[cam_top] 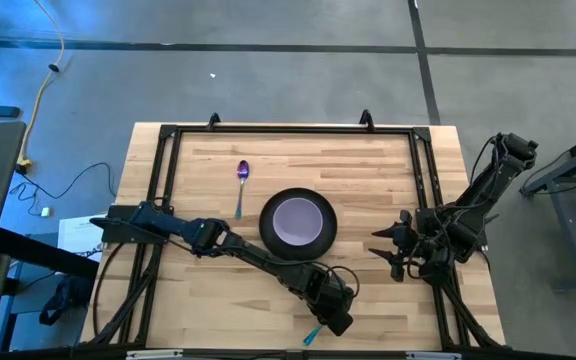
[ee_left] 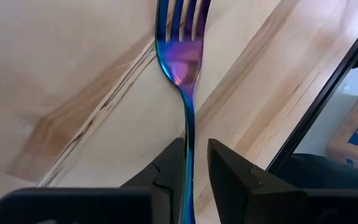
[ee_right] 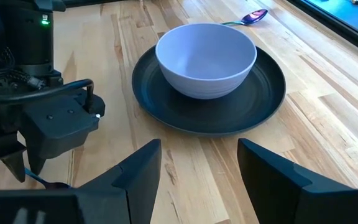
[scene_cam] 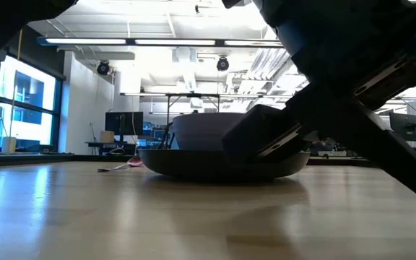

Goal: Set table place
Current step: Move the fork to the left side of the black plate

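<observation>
A large open workshop with a grey concrete floor surrounds the table (cam_top: 368,160), a pale butcher-block top edged in a thin black frame; the low view alone shows the room's depth, with bright ceiling lights, windows and desks with monitors beyond the far edge. At the table's middle sits the dark grey plate (cam_top: 324,236) with the lavender bowl (cam_top: 296,220) resting inside it; the purple-headed spoon (cam_top: 242,178) lies on the wood near the plate, toward the left arm's side. The left gripper (cam_top: 334,314) reaches low over the near edge; from above only a teal tip of the fork (ee_left: 184,62) peeks out, but the left wrist view shows its fingers (ee_left: 166,177) slightly open around the handle, tines lying against the wood. The right gripper (ee_right: 197,163) waits near the plate, fingers spread wide, holding nothing.
</observation>
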Controlling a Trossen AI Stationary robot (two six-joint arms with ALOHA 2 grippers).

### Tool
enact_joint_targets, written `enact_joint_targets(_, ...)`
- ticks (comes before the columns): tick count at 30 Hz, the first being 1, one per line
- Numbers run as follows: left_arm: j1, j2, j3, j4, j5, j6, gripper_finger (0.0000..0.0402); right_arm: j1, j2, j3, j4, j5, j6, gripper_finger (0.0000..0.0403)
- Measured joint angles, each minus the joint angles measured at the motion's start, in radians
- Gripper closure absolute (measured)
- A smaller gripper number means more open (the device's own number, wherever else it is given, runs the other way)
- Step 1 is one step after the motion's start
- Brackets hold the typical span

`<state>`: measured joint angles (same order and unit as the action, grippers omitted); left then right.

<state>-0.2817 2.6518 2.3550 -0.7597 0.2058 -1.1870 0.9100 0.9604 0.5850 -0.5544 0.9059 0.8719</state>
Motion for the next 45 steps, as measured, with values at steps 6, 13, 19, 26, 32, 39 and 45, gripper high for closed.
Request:
enact_joint_targets(6, 0.0, 0.0, 0.0, 0.0, -0.004, -0.017, 0.0342, 0.0, 0.0, 0.0, -0.004, 0.0, 0.0, 0.0199)
enact_joint_targets(13, -0.001, 0.0, 0.0, -0.005, -0.016, -0.033, 0.0343, 0.0, 0.0, 0.0, -0.003, 0.0, 0.002, 0.0199)
enact_joint_targets(19, -0.001, 0.0, 0.0, -0.014, -0.033, -0.032, 0.039, 0.0, 0.0, 0.0, -0.003, 0.0, 0.003, 0.0199)
enact_joint_targets(26, -0.001, 0.0, 0.0, -0.013, -0.042, -0.026, 0.0395, 0.0, 0.0, 0.0, -0.003, 0.0, 0.01, 0.0199)
enact_joint_targets(32, -0.001, -0.001, 0.001, -0.039, -0.062, 0.005, 0.0399, 0.0, 0.0, 0.0, -0.003, -0.001, 0.01, 0.0199)
enact_joint_targets(39, -0.006, -0.007, 0.003, -0.133, -0.043, 0.085, 0.04, 0.0, 0.0, 0.0, -0.003, -0.025, 0.011, 0.0199)
enact_joint_targets(45, -0.006, -0.008, 0.003, -0.174, -0.037, 0.128, 0.04, 0.0, 0.0, 0.0, -0.003, -0.026, 0.01, 0.0199)
